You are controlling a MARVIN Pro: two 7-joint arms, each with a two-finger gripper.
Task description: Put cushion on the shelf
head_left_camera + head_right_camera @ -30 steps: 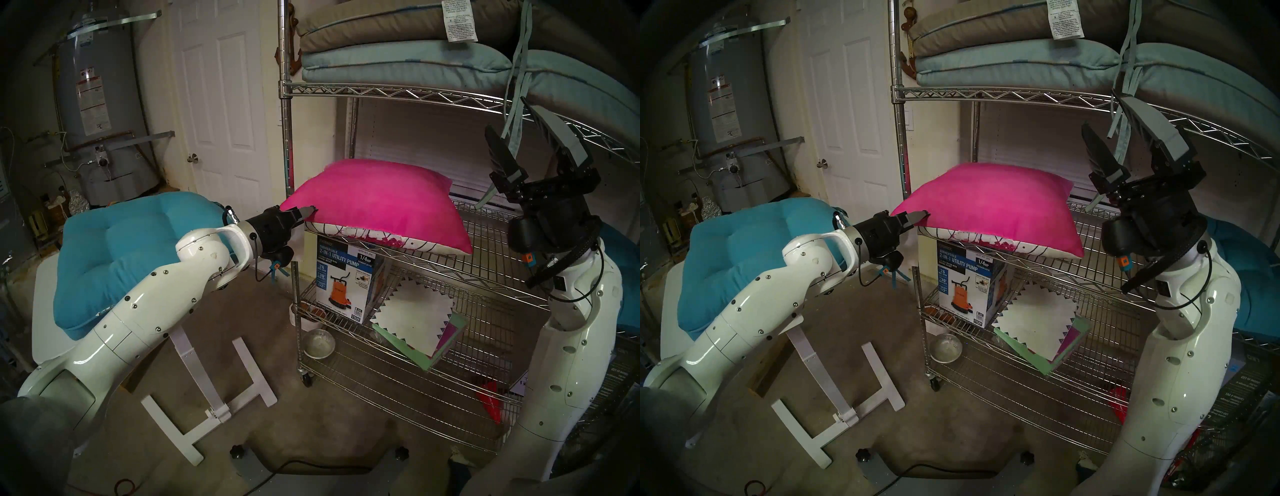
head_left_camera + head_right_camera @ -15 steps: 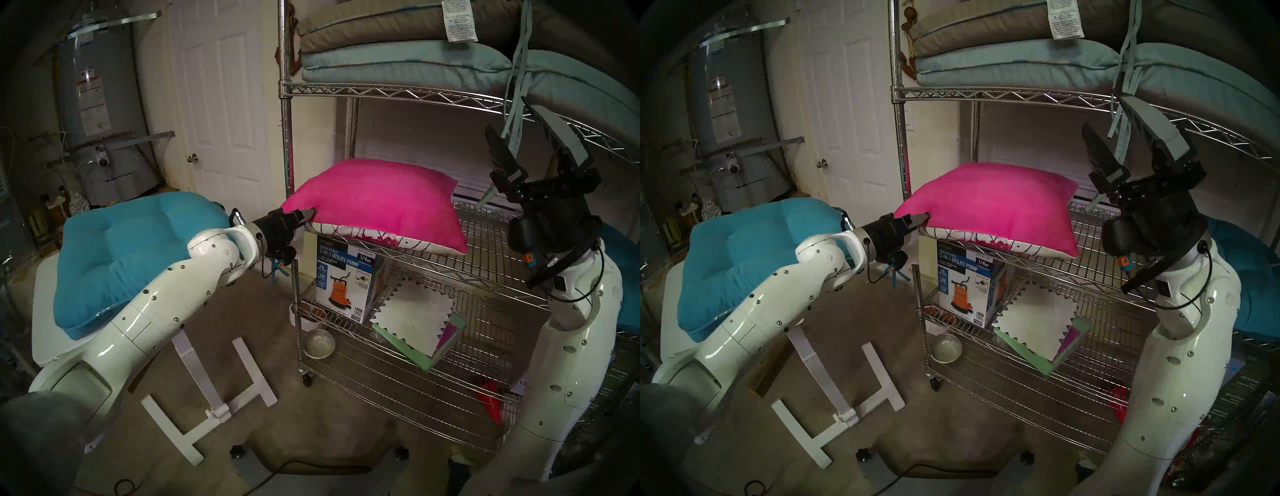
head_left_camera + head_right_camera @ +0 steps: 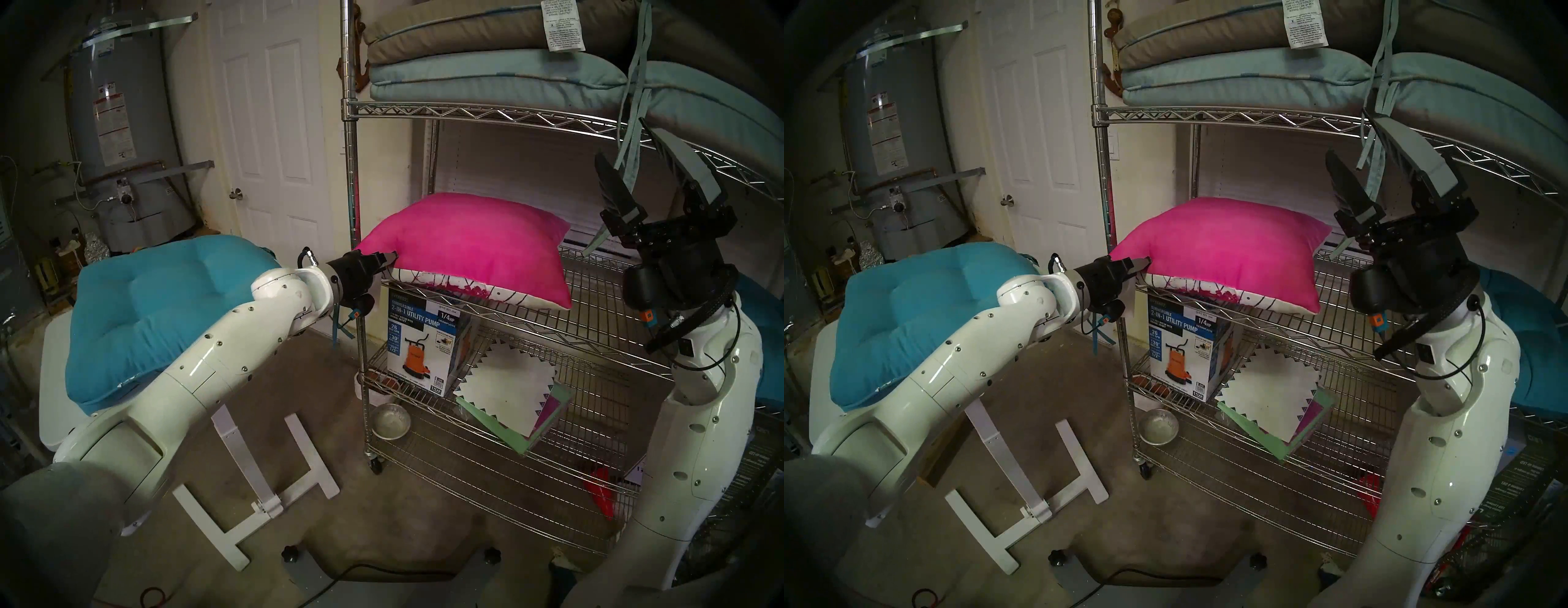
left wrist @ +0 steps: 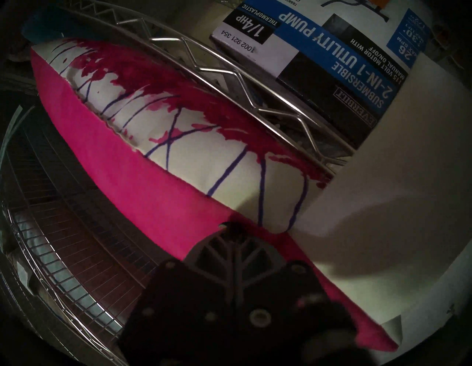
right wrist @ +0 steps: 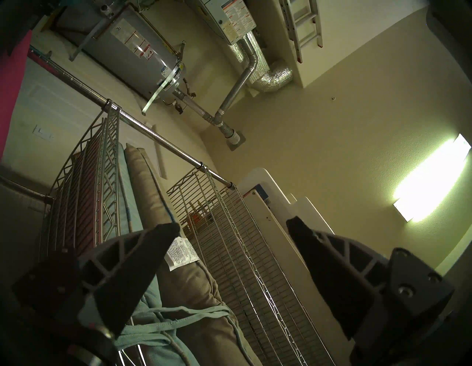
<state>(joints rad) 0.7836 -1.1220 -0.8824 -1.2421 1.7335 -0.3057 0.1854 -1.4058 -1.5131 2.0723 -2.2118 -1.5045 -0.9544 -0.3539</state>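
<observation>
Head stereo left shows the left gripper (image 3: 388,260) pinched tight on the near left corner of the flamingo throw pillow (image 3: 471,242), hot pink face up, cream printed face down. Ahead of and to the right of those fingertips the pillow lies on the middle tier of the chrome wire shelving rack (image 3: 594,322); its near edge overhangs the tier's front rail a little, and the held corner sticks out past the rack's front left post (image 3: 360,339), just beside the gripper. Above the pillow there is open room up to the next tier, which carries stacked grey and pale blue pads (image 3: 488,63). Beyond the pillow's far right corner, bare wire runs on to the back and right of the tier. Directly under the gripped corner, one tier down, stands a utility pump box (image 3: 420,339). Behind the left arm a teal tufted seat cushion (image 3: 140,314) rests on a small white table (image 3: 55,382).

In the left wrist view the closed fingers (image 4: 237,253) clamp the pink seam, with the tier's zigzag front rail (image 4: 229,74) running past the cream face.

The right gripper (image 3: 636,170) hangs well to the right of the pillow, tilted upward, jaws spread wide and empty, its tips near the underside edge of the upper tier and a dangling pale blue tie (image 3: 632,140).
</observation>
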